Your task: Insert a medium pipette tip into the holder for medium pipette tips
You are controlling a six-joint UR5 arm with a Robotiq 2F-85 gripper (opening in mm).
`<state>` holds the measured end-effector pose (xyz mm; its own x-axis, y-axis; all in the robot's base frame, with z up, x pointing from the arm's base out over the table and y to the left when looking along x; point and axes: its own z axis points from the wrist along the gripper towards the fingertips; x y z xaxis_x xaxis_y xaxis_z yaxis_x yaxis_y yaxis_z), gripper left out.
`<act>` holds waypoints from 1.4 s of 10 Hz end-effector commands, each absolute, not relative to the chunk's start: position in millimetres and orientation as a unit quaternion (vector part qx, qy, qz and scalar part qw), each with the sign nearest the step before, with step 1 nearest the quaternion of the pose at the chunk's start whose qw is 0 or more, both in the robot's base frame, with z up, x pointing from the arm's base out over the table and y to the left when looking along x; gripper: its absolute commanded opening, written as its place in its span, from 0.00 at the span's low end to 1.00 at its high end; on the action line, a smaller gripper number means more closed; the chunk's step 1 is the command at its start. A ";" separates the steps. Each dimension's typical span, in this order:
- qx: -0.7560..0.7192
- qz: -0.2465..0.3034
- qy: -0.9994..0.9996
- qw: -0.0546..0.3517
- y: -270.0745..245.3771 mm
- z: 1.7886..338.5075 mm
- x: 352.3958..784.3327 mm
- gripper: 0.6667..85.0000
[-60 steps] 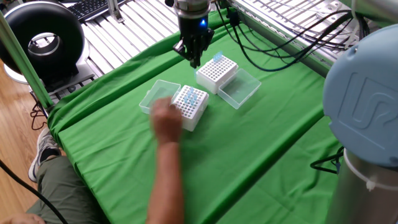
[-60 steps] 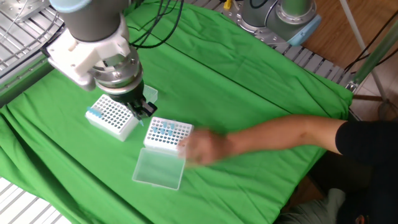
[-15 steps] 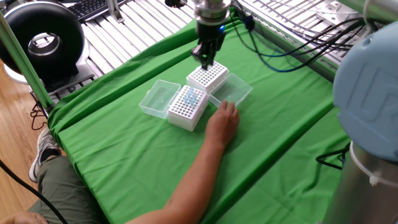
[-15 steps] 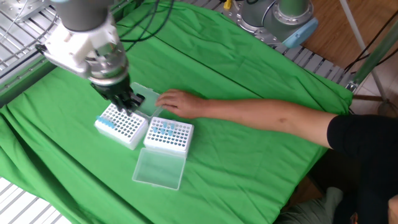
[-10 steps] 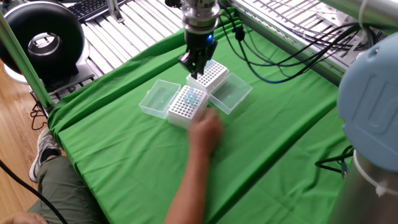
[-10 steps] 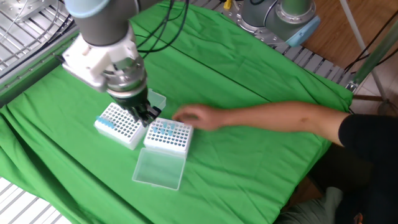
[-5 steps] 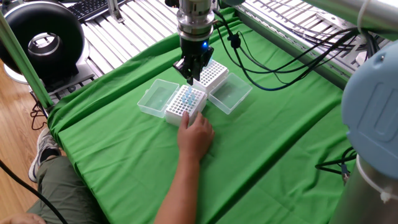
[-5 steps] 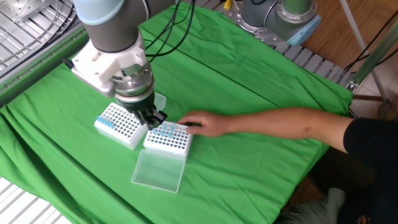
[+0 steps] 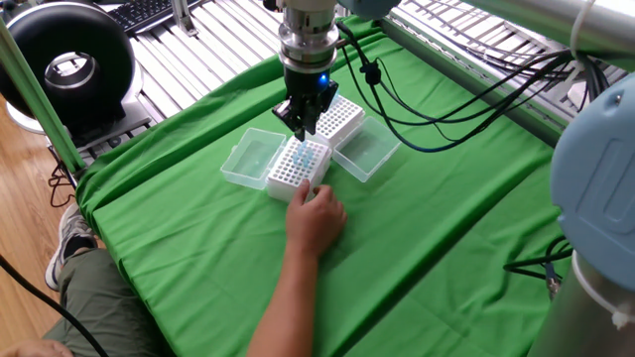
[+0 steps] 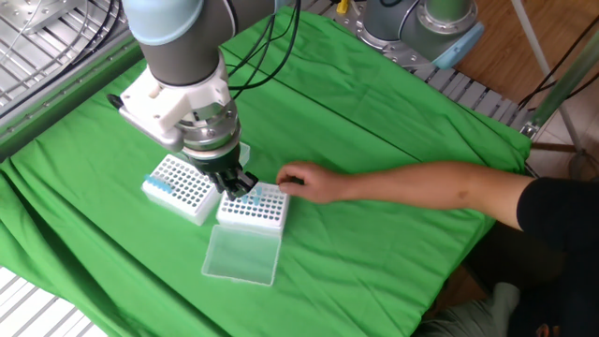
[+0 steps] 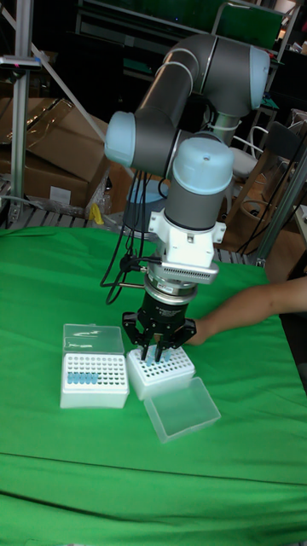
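Observation:
Two white tip racks sit side by side on the green cloth. My gripper (image 9: 303, 127) (image 10: 237, 184) (image 11: 159, 348) hangs just above the holder rack (image 9: 298, 167) (image 10: 253, 208) (image 11: 162, 368), which has a few bluish tips standing in it. The fingers are partly open, with nothing held between them, above the tips standing in the rack. The other rack (image 9: 338, 117) (image 10: 180, 187) (image 11: 94, 379) has a row of blue tips along one edge. A person's hand (image 9: 317, 218) (image 10: 296, 180) rests against the side of the holder rack.
Clear plastic lids (image 9: 251, 157) (image 9: 367, 151) (image 10: 241, 253) (image 11: 182, 408) lie beside the racks. The person's forearm (image 10: 421, 187) reaches in across the cloth from its edge. Cables (image 9: 446, 89) trail behind the arm, and metal rollers (image 9: 179, 50) border the cloth.
My gripper has moved from over the rack with the blue row to over the holder rack and come lower. The person's hand has moved to the holder rack's side and stays there.

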<state>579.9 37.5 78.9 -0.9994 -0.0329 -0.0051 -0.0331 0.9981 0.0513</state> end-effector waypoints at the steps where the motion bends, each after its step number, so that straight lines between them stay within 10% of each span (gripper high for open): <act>1: -0.013 0.031 0.999 0.005 41.1 77.4 579.7 0.32; 14: -0.006 0.034 0.999 0.008 39.0 65.7 571.5 0.24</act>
<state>572.2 36.4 65.0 -0.9995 -0.0253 -0.0163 -0.0262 0.9982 0.0549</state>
